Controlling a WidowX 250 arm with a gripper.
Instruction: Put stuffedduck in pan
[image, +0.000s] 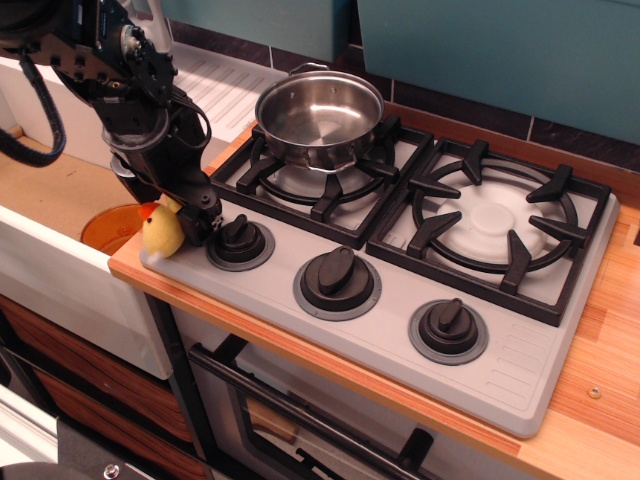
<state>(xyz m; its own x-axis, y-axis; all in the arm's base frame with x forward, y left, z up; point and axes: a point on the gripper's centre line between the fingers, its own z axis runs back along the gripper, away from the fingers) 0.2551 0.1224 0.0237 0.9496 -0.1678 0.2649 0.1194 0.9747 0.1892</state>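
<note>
observation.image view, jaws around stuffedduck (161, 232), gripper (178, 215), empty pan (319, 116)

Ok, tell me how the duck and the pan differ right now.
The duck is small, yellow and soft-looking; the pan is much larger, shiny metal. The duck sits at the stove's front-left corner beside a knob; the pan stands on the back-left burner. The gripper is down at the duck; nothing touches the pan, which is empty.
</note>
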